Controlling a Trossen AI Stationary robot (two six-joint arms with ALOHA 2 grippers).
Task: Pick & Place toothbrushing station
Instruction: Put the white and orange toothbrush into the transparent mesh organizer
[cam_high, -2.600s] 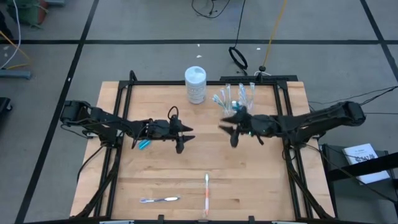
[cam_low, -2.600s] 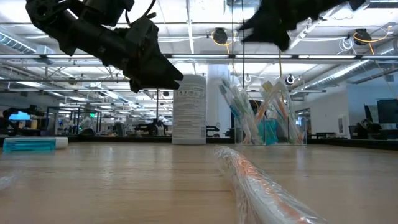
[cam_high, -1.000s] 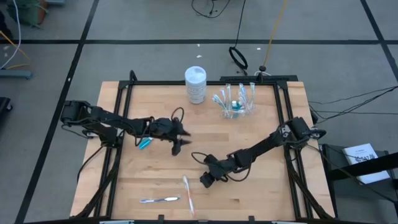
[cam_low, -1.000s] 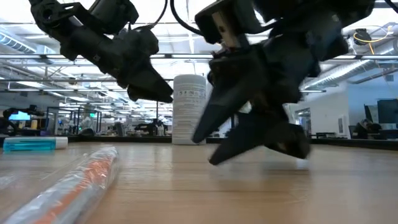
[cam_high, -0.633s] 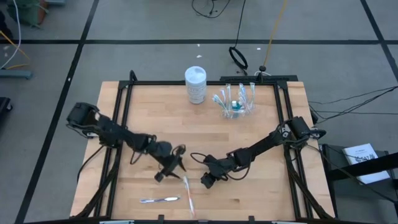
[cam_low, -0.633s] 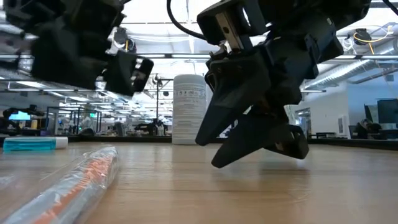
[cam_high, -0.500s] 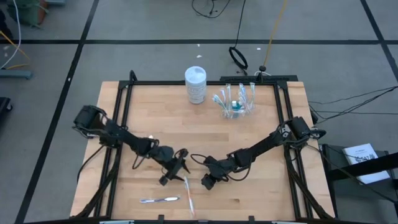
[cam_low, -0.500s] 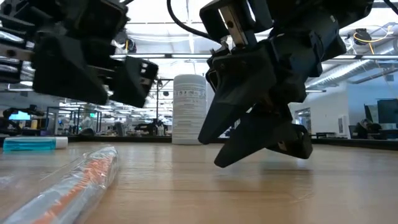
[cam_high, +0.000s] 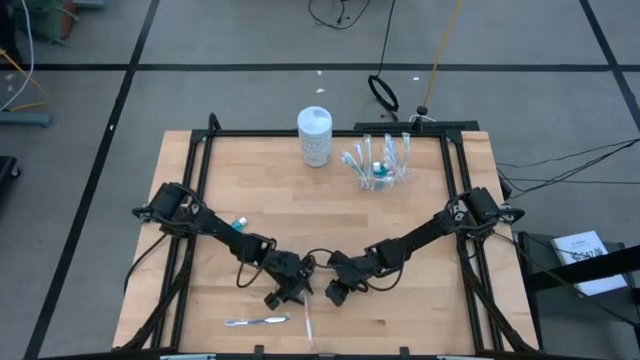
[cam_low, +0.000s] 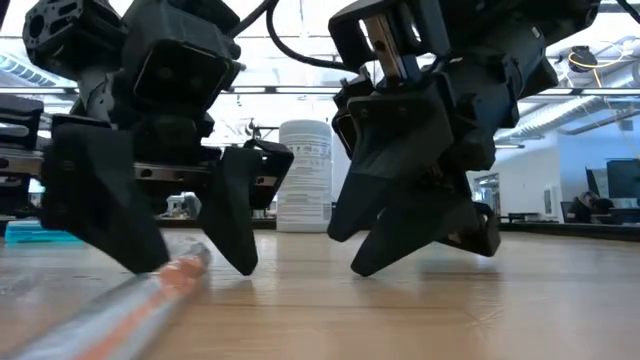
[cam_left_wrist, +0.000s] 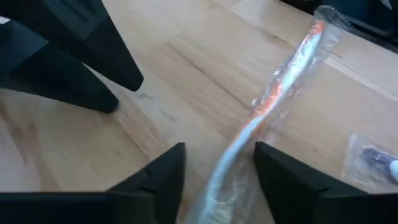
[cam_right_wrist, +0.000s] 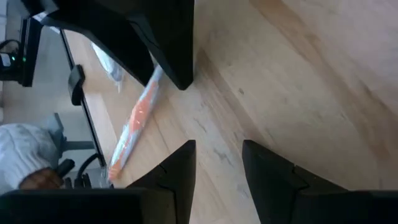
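The orange toothbrush (cam_high: 303, 322), still in its clear wrapper, lies flat on the wooden surface (cam_high: 420, 250) near the front edge. Its long axis runs roughly from back to front, a little slanted. The left hand (cam_high: 288, 291) is right over the back end of it. In the left wrist view the wrapped toothbrush (cam_left_wrist: 267, 118) passes between the two dark fingers (cam_left_wrist: 155, 180), which stand apart with clear room on both sides, so this hand is open and holds nothing. In the low view the left hand (cam_low: 150, 230) has its fingertips down at the surface, one on each side of the orange handle (cam_low: 170, 275); whether they already touch the wood I cannot tell for sure.

The right hand (cam_high: 336, 291) is just beside it, to the right of the toothbrush, also low. Its fingers (cam_right_wrist: 174, 168) are parted with only bare wood between them, so it is empty.

The left hand is nearer and is already lined up across the handle, so I judge that closing here is its next move. The clear cup (cam_high: 380, 170) with the other brushes stands well apart at the back right.
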